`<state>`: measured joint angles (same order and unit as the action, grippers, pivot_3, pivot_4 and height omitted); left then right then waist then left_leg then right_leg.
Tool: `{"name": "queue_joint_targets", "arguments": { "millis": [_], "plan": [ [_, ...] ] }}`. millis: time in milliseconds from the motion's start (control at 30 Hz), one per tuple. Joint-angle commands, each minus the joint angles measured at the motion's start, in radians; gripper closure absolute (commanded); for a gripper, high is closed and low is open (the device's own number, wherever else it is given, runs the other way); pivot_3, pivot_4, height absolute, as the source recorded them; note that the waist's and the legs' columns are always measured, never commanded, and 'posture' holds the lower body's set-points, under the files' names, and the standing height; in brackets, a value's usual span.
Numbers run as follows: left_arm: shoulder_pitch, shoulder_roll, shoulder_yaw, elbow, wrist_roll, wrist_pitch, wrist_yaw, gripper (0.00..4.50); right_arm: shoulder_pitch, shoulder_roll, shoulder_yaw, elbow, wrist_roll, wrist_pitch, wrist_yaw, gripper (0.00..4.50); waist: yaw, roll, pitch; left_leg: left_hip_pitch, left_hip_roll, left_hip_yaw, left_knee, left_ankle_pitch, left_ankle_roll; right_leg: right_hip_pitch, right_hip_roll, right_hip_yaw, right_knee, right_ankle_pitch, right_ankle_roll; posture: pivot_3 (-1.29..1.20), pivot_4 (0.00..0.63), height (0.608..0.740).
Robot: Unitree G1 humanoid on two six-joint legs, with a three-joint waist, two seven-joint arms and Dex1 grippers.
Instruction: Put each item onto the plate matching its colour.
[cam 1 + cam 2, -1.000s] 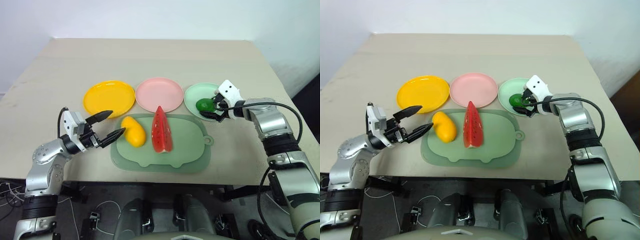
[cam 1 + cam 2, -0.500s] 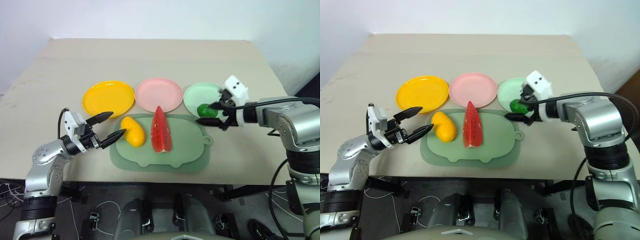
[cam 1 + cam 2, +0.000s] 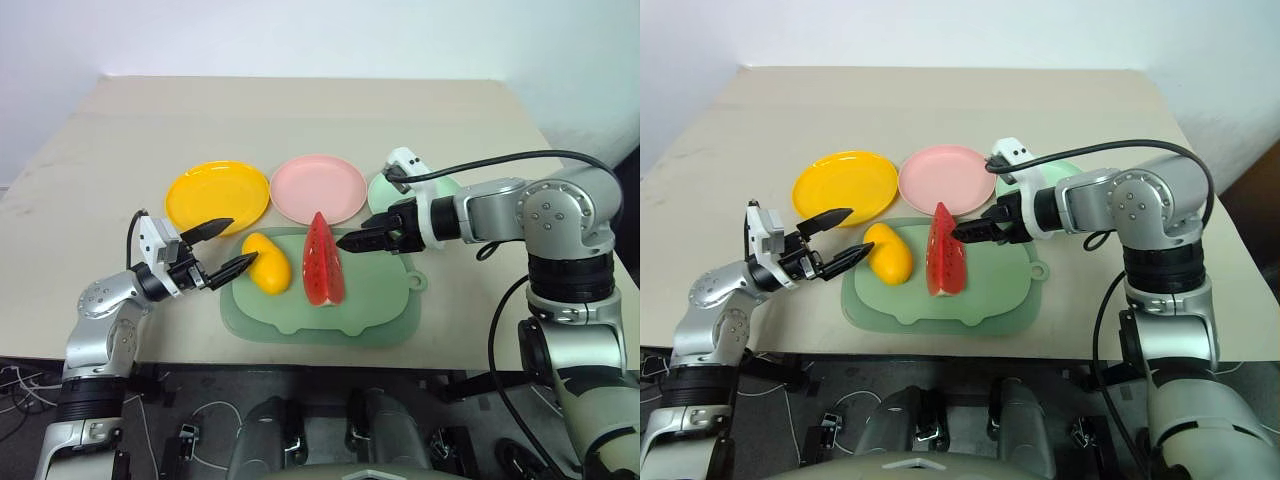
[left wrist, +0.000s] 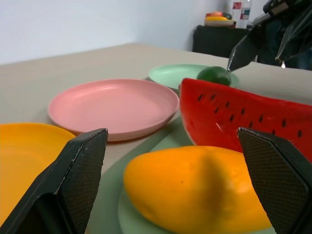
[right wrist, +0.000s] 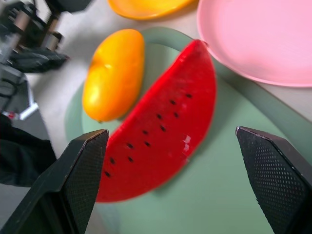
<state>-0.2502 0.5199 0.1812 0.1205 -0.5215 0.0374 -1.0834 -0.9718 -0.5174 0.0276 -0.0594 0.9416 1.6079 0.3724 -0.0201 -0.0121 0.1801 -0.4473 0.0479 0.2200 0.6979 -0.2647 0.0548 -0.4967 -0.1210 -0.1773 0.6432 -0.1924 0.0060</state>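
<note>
The lime point(image 4: 215, 75) already lies on the mint green plate point(image 4: 180, 74) at the far right, so 1 of 3 items looks sorted. The step in hand seems to be the approach to the other 2. The watermelon wedge point(image 3: 322, 259) stands on its rind on the green mat point(image 3: 380, 300), near the pink plate point(image 3: 319, 188), and the mango point(image 3: 266, 263) lies just to its left on the mat, near the yellow plate point(image 3: 218, 195).

The right gripper point(image 3: 362, 240) hangs just right of the wedge with its fingers spread wide and nothing in them. The left gripper point(image 3: 226, 247) sits just left of the mango, also spread and empty.

Next, I judge, the right fingers must straddle the wedge's narrow body and close before lifting it to the pink plate; the left needs only a short reach to bracket the mango.

Compared with 1 second ago, the right gripper has left the lime on its plate and swung left and nearer, toward the wedge. The left gripper has barely shifted.
</note>
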Motion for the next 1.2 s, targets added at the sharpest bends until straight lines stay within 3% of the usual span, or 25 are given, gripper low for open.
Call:
{"name": "queue_joint_targets", "arguments": {
  "millis": [33,433,600,800,1067,1200],
  "plan": [
    [-0.018,-0.003,0.005,-0.004,0.001,-0.022,-0.001,0.00,-0.053,0.038,0.009,0.066,0.139,0.007,-0.139,0.07,-0.001,0.000,0.000,0.000,0.000,0.000,0.000,0.000,0.000,0.000,0.000,0.000,0.000,0.000,0.001,0.00,0.150,0.696],
    [-0.029,0.008,0.009,0.006,0.012,-0.024,-0.006,0.00,-0.155,0.163,0.066,0.335,0.471,0.007,-0.598,0.07,-0.001,0.000,0.000,0.000,0.000,0.000,0.000,0.000,0.000,0.000,0.001,0.000,0.001,0.001,0.001,0.00,0.150,0.696],
    [-0.035,0.012,0.013,0.009,0.011,-0.026,-0.004,0.00,-0.152,0.175,0.149,0.299,0.395,0.007,-0.708,0.07,-0.002,0.000,0.000,0.000,0.000,0.000,0.000,0.000,0.000,0.000,0.001,0.000,0.001,0.001,0.002,0.00,0.150,0.696],
    [-0.025,0.013,0.012,-0.008,0.008,-0.025,-0.001,0.00,-0.128,0.154,0.220,0.245,0.321,0.007,-0.697,0.07,-0.001,0.000,0.000,0.000,0.000,0.000,0.000,0.000,0.000,0.000,0.001,0.000,0.001,0.001,0.002,0.00,0.150,0.696],
    [-0.033,0.005,0.002,-0.008,0.003,-0.011,0.001,0.00,-0.108,0.099,0.272,0.150,0.188,0.007,-0.558,0.07,-0.001,0.000,0.000,0.000,0.001,0.000,0.000,0.000,0.000,0.000,0.001,0.000,0.001,0.001,0.002,0.00,0.150,0.696],
    [-0.042,0.009,0.008,0.012,0.008,-0.021,-0.005,0.00,-0.103,0.102,0.254,0.117,0.110,0.007,-0.484,0.97,-0.001,0.000,0.000,0.000,0.001,0.000,0.000,0.000,0.000,0.000,0.001,0.000,0.001,0.000,0.002,0.00,0.150,0.696]
  ]
}}
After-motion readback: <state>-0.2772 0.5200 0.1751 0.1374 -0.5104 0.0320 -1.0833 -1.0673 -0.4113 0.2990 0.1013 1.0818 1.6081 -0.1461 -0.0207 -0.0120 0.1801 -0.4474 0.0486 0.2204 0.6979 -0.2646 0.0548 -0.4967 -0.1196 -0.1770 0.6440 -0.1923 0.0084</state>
